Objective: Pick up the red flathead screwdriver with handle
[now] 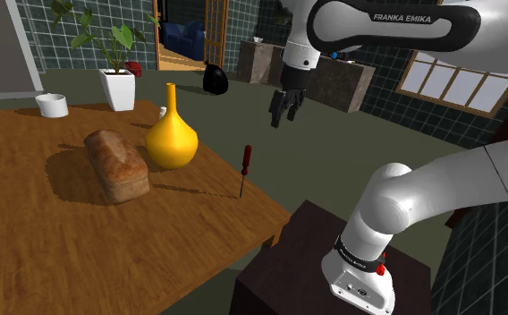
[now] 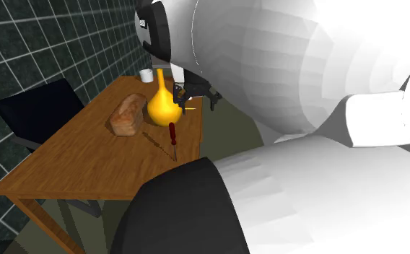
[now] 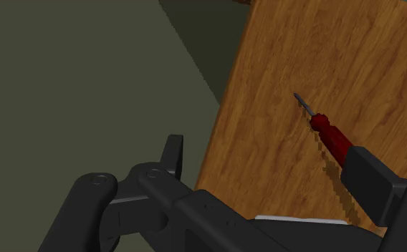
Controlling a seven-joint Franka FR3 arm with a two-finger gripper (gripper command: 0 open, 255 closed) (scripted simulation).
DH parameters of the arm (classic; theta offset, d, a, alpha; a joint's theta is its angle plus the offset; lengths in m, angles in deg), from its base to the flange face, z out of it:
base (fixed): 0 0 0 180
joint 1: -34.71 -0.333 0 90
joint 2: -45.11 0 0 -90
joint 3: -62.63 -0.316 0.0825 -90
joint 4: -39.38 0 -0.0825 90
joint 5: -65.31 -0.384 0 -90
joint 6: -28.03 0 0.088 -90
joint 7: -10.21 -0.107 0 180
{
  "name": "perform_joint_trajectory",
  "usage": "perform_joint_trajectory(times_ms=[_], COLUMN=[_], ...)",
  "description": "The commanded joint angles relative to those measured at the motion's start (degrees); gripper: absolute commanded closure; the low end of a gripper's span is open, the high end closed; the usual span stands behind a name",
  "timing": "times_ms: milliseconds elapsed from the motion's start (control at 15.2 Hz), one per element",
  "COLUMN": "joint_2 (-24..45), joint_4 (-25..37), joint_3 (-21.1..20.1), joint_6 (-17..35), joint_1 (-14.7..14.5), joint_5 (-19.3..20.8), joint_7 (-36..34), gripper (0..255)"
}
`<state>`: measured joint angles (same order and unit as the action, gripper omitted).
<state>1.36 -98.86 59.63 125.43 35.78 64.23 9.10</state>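
Red screwdriver point(image 1: 245, 168) by table point(image 1: 46, 255) edge, tool point(image 1: 283, 111) spread apart, empty, above open floor

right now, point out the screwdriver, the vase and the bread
screwdriver point(image 1: 247, 159), shoulder view, on its red handle
vase point(image 1: 172, 143), shoulder view, on its yellow belly
bread point(image 1: 118, 167), shoulder view, on the top crust

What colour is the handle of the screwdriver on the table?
The screwdriver handle is dark red; the wrist view shows it best.
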Motion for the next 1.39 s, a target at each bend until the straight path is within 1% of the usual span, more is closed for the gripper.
perform_joint_trajectory(times_ms=[0,330,594,660,1122,1254,1320], joint_2=[0.0,6.1,12.2,12.2,13.2,13.2,13.2], joint_4=[0.0,-0.1,1.2,1.2,-3.9,-3.9,-4.0], joint_3=[0.0,-5.3,-9.4,-9.4,-10.0,-10.0,-9.9], joint_6=[0.0,5.0,9.0,9.0,15.1,15.1,15.1], joint_1=[0.0,-1.5,-2.4,-2.4,-2.6,-2.6,-2.6], joint_5=[0.0,-3.4,-5.4,-5.4,-5.7,-5.7,-5.7], joint_7=[0.0,-6.7,-11.9,-11.9,-11.9,-11.9,-11.9], gripper=[0,0,0,0,0,0,255])
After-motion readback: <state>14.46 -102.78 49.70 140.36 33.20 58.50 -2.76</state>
